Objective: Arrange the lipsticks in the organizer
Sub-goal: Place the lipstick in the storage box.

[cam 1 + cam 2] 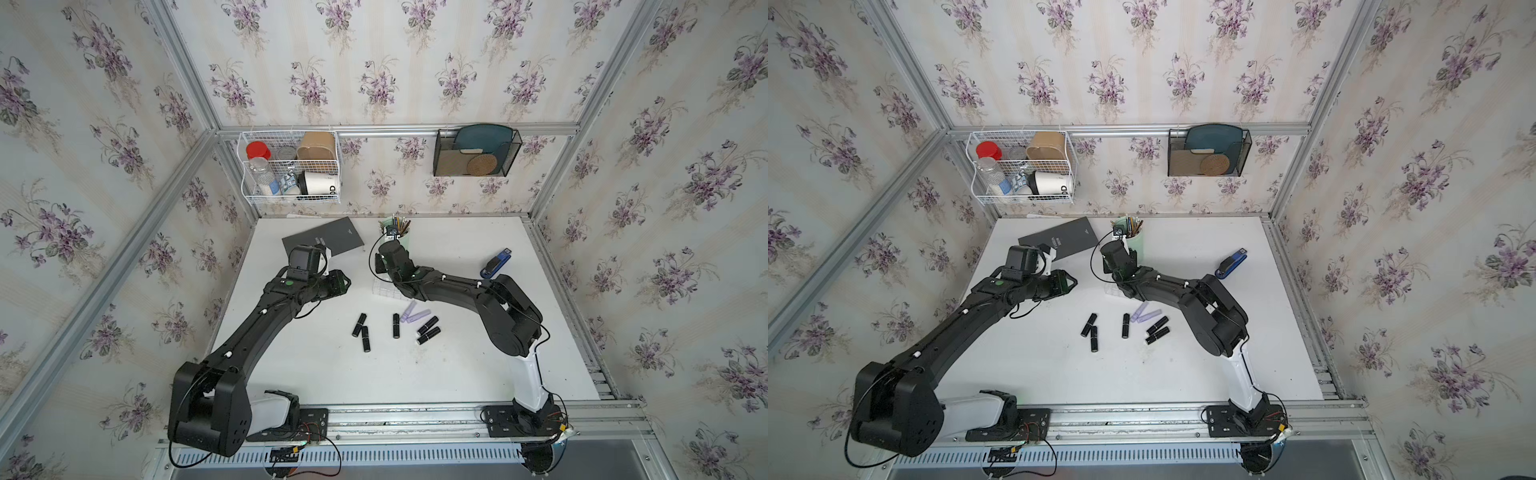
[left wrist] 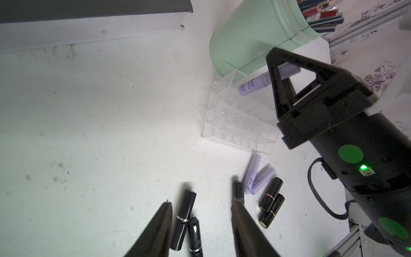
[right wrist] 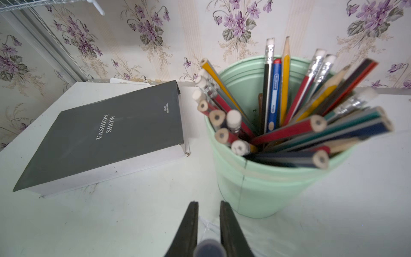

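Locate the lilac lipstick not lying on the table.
The right gripper holds the lilac lipstick tilted over the clear organizer, at its corner nearest the mint-green pencil cup (left wrist view).

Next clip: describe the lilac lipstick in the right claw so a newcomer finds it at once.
Find the mint-green round pencil cup at the back of the white table; a clear plastic grid organizer lies beside it. At the organizer's cup-side end, the right claw pinches one pale lilac lipstick tube. The two other lilac tubes lie loose on the table beside black ones.
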`<action>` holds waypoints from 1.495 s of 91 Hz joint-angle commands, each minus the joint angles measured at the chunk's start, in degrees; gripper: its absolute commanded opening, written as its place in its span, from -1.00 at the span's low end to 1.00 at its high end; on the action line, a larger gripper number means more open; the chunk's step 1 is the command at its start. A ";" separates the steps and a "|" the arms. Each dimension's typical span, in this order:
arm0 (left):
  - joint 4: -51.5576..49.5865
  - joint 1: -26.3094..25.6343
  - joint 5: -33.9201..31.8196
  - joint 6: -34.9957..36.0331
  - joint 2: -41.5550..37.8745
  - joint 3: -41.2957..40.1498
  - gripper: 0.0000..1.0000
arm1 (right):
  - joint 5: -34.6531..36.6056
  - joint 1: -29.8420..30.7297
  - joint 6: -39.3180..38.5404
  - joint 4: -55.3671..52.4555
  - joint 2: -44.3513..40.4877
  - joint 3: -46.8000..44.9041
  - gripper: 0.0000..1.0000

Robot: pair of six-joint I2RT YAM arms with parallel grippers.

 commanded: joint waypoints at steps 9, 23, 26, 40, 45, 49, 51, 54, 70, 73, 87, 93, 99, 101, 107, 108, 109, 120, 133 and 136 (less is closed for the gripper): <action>0.97 0.14 0.62 1.13 -0.54 -0.27 -0.05 | 0.71 0.13 0.12 2.03 0.41 0.32 -0.78; 1.32 0.09 2.30 1.13 -0.45 -0.36 -0.05 | 1.54 0.02 -0.19 2.04 1.37 0.39 -0.79; 1.33 0.07 2.47 1.12 -0.45 -0.36 -0.05 | 1.73 0.06 -0.16 2.12 1.55 0.32 -0.79; 1.24 0.09 2.47 1.37 -0.32 -0.36 -0.05 | 2.11 0.06 -0.69 3.58 0.64 -0.17 -0.80; 1.31 0.11 2.49 1.48 -0.28 -0.41 -0.05 | 2.48 0.11 -1.15 3.78 0.26 0.13 -0.81; 1.46 0.14 2.57 1.48 -0.18 -0.45 -0.06 | 2.85 0.11 -1.62 3.92 0.06 0.33 -0.81; 1.49 0.15 2.68 1.48 -0.19 -0.45 -0.06 | 2.98 0.07 -1.86 4.07 -0.02 0.35 -0.81; 1.58 0.16 2.72 1.48 -0.09 -0.39 -0.06 | 3.08 0.02 -2.15 4.29 -0.03 0.38 -0.82; 1.77 0.07 3.15 1.48 -0.01 -0.37 -0.06 | 2.41 0.01 -2.09 3.49 2.00 1.36 -0.83; 1.70 0.09 3.19 1.55 -0.01 -0.32 -0.06 | 2.51 0.05 -1.89 3.52 2.29 1.20 -0.82; 1.43 0.08 2.96 1.67 -0.19 -0.21 -0.06 | 2.14 0.06 -1.66 3.61 3.35 0.87 -0.83; 1.50 0.09 2.93 1.66 -0.11 -0.14 -0.06 | 2.13 0.06 -1.42 3.43 3.75 0.83 -0.84; 1.75 0.09 3.63 2.01 -0.17 -0.04 -0.06 | 1.89 0.06 -1.09 2.99 3.84 0.78 -0.81; 1.83 0.12 3.78 2.14 -0.18 -0.02 -0.06 | 1.82 0.06 -0.85 2.87 3.69 0.64 -0.78; 1.93 0.08 4.21 2.33 -0.31 0.03 -0.06 | 1.61 0.07 -0.31 2.73 2.89 0.04 -0.52; 1.98 0.03 4.15 2.43 -0.34 0.01 -0.06 | 1.60 0.06 -0.22 2.65 2.72 -0.05 -0.47; 2.05 0.01 4.30 2.44 -0.39 0.00 -0.06 | 1.64 0.06 -0.17 2.56 2.51 -0.10 -0.42; 2.55 -0.42 3.88 3.46 -1.15 -0.36 -0.03 | 1.32 0.06 0.58 1.25 0.28 -0.53 -0.15; 3.34 -2.60 2.51 5.61 -1.92 -0.59 0.03 | 0.52 0.06 3.31 -0.67 -5.05 -3.83 -0.08; 3.57 -3.88 1.62 6.83 -1.93 -0.62 0.03 | 0.28 0.06 4.41 -1.62 -7.04 -5.32 -0.08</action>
